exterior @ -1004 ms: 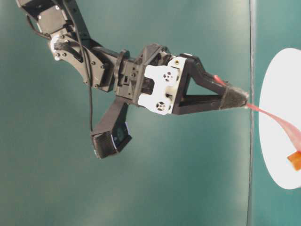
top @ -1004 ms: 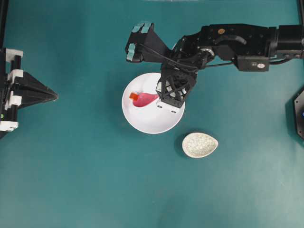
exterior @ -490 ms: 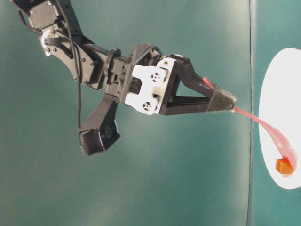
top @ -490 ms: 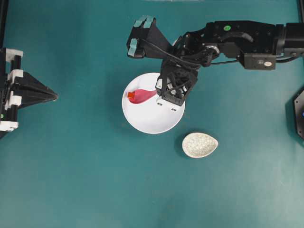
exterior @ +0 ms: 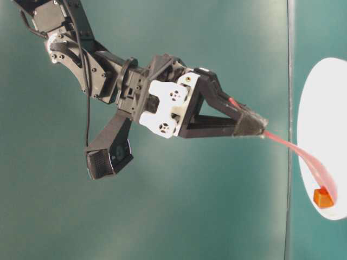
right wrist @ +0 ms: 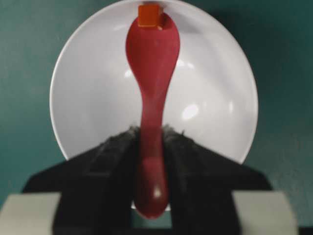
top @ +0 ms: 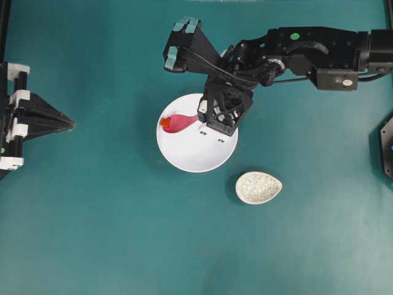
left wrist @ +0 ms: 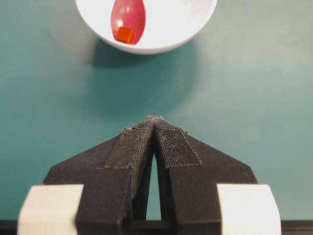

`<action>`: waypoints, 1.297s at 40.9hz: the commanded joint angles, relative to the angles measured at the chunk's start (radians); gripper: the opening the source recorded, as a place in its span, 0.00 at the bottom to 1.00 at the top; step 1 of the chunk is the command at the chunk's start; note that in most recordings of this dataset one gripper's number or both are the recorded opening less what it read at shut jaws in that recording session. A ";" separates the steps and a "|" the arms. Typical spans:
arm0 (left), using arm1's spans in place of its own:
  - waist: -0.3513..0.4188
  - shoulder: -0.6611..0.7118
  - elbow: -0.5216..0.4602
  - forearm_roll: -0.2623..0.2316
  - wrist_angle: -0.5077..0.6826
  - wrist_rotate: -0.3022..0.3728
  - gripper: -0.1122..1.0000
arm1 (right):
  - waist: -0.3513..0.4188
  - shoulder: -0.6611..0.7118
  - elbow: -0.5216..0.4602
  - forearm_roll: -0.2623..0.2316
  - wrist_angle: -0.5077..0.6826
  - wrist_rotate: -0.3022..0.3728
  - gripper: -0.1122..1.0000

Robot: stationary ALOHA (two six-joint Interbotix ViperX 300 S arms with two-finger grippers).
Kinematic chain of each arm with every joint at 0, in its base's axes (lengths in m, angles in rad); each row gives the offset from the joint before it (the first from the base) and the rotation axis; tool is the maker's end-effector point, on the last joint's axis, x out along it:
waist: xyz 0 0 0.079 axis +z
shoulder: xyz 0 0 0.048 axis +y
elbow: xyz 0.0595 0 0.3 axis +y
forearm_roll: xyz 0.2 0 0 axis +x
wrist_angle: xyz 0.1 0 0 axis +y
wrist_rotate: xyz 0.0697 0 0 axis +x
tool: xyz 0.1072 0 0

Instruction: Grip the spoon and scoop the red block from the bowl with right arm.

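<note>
Spoon (right wrist: 151,83) clamped by right gripper (right wrist: 149,147); red block (right wrist: 149,14) sits at tip near bowl (right wrist: 93,98) wall. Advice: lift level, slowly.

My black triangular right gripper (right wrist: 149,147) carries white brackets. The glossy pink-red soup spoon (right wrist: 150,73) contrasts with the tiny orange-red cube (right wrist: 149,14). The round plain white bowl (top: 196,153) and the speckled cream oval dish (top: 258,187) sit on the teal table (top: 110,215).
</note>
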 commanded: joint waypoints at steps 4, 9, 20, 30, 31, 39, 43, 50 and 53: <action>0.003 0.005 -0.031 0.002 -0.011 -0.002 0.10 | 0.000 -0.052 0.008 0.005 -0.014 0.002 0.31; 0.003 0.005 -0.029 0.002 -0.011 -0.002 0.10 | 0.005 -0.069 0.037 0.014 -0.032 0.002 0.31; 0.003 0.011 -0.029 0.002 -0.011 -0.002 0.10 | 0.020 -0.112 0.107 0.040 -0.114 0.003 0.31; 0.003 0.011 -0.029 0.002 -0.011 -0.002 0.10 | 0.023 -0.121 0.127 0.040 -0.140 0.003 0.31; 0.003 0.011 -0.031 0.002 -0.011 -0.003 0.10 | 0.023 -0.121 0.127 0.040 -0.141 0.003 0.31; 0.003 0.011 -0.029 0.002 -0.011 -0.003 0.10 | 0.023 -0.121 0.141 0.040 -0.167 0.003 0.31; 0.003 0.011 -0.031 0.002 -0.011 -0.003 0.10 | 0.025 -0.121 0.153 0.040 -0.175 0.003 0.31; 0.003 0.011 -0.029 0.002 -0.011 -0.003 0.10 | 0.031 -0.121 0.175 0.040 -0.212 0.003 0.31; 0.003 0.011 -0.031 0.002 -0.011 -0.002 0.10 | 0.037 -0.121 0.186 0.040 -0.235 0.002 0.31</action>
